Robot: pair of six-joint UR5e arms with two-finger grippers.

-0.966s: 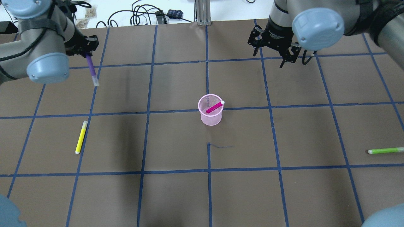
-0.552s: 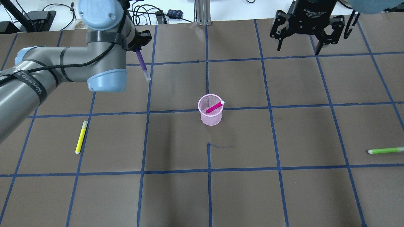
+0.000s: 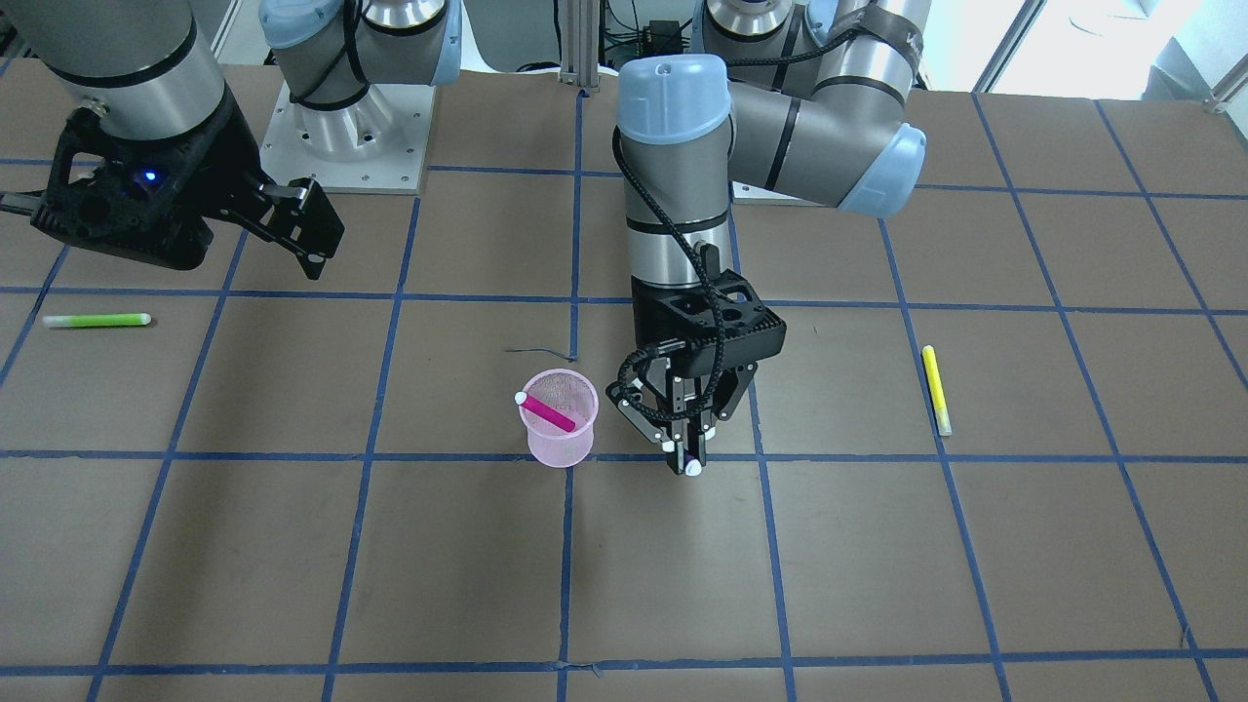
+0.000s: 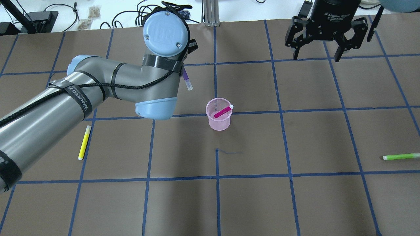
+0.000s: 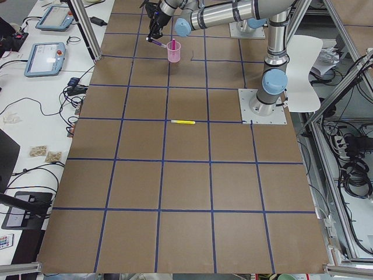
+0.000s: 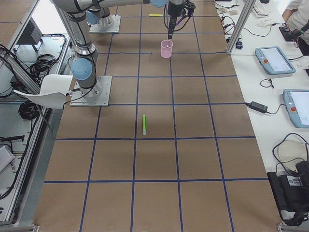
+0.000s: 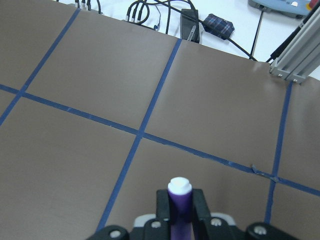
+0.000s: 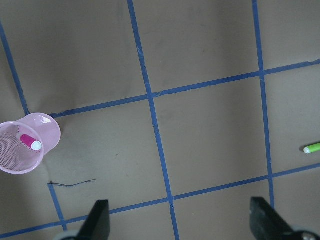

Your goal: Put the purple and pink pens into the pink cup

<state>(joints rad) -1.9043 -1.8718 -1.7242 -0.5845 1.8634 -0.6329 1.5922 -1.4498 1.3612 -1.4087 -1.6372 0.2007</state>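
Note:
The pink mesh cup (image 4: pixel 219 122) stands upright near the table's middle, with the pink pen (image 4: pixel 223 111) leaning inside it. The cup also shows in the front view (image 3: pixel 559 441) and the right wrist view (image 8: pixel 20 159). My left gripper (image 3: pixel 684 460) is shut on the purple pen (image 4: pixel 187 78), which it holds about upright, white tip down, above the table. It is beside the cup, to the cup's left and slightly farther away in the overhead view. The left wrist view shows the pen (image 7: pixel 179 202) between the fingers. My right gripper (image 4: pixel 317 58) is open and empty at the far right.
A yellow pen (image 4: pixel 84 142) lies on the table at the left. A green pen (image 4: pixel 400 156) lies near the right edge. Brown paper with blue tape lines covers the table (image 4: pixel 295 203). Cables lie beyond the far edge.
My left arm has swung from the far left to the right with the purple pen, which is now close to the cup. My right gripper has shifted right and turned square-on. The cup has not moved.

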